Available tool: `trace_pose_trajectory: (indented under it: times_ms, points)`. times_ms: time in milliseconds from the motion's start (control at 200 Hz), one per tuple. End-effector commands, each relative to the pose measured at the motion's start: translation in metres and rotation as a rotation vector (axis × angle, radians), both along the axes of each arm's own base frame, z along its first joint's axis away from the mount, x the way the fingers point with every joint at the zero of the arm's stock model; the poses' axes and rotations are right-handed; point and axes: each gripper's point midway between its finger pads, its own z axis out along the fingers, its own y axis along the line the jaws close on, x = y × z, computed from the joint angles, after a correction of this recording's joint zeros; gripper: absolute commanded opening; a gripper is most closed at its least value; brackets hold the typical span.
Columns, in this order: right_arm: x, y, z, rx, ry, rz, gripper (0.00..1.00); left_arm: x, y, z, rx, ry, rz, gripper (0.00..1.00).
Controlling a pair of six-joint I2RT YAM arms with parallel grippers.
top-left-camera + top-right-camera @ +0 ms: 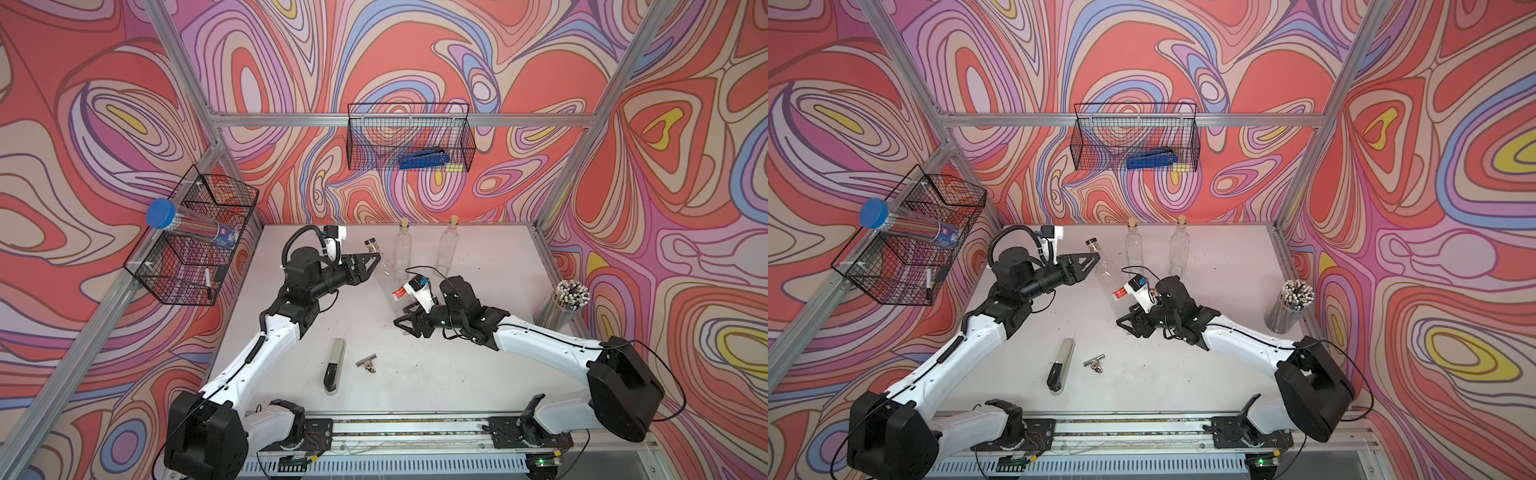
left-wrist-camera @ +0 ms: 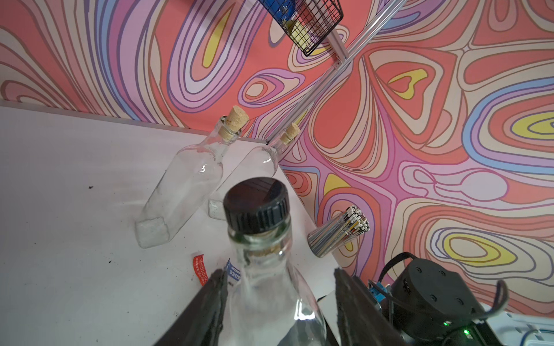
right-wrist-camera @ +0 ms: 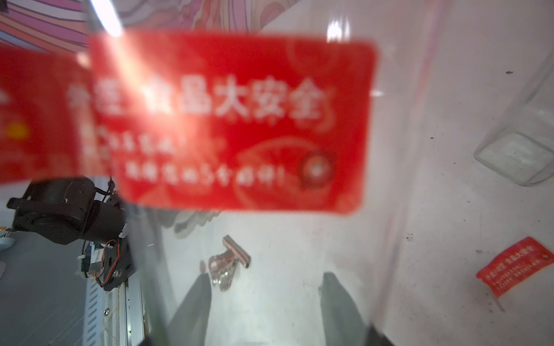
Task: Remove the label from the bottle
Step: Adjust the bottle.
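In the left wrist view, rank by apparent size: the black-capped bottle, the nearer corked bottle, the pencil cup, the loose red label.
Largest first:
black-capped bottle (closest, so inflated)
nearer corked bottle
pencil cup
loose red label

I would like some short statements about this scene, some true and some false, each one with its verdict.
1. The black-capped bottle stands upright on the table. False: it is tilted, its base at the right end effector.
2. Two corked bottles stand at the back of the table. True.
3. A red label is on the black-capped bottle. True.
4. The cup of pencils lies tipped over. False: it stands upright.
5. The left end effector is closed on a corked bottle. False: its open fingers flank the black-capped bottle's neck.
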Motion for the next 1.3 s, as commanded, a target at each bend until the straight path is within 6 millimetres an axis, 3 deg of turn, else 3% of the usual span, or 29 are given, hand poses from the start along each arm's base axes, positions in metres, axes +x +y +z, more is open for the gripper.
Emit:
trace_pose_trajectory:
  times_ms: [0, 586, 781, 911, 1212, 1297]
  points:
    - [0.009, 0.007, 0.038, 0.068, -0.112, -0.006, 0.0, 0.006, 0.0, 0.002, 0.024, -0.006, 0.028, 0.6]
    - [-0.007, 0.021, 0.032, 0.039, -0.108, 0.049, 0.0, 0.025, 0.002, 0.011, 0.055, -0.07, 0.123, 0.62]
    - [-0.005, 0.018, 0.031, 0.037, -0.118, 0.03, 0.0, 0.023, -0.007, 0.003, 0.058, -0.045, 0.081, 0.45]
    - [-0.004, 0.02, 0.03, 0.037, -0.115, 0.028, 0.0, 0.019, -0.011, -0.006, 0.058, -0.027, 0.065, 0.4]
    - [-0.001, 0.023, 0.031, 0.04, -0.112, 0.029, 0.0, 0.016, -0.013, -0.01, 0.066, -0.015, 0.054, 0.0]
    - [-0.001, 0.023, 0.028, 0.035, -0.104, 0.027, 0.0, 0.017, -0.013, -0.01, 0.066, -0.016, 0.052, 0.0]
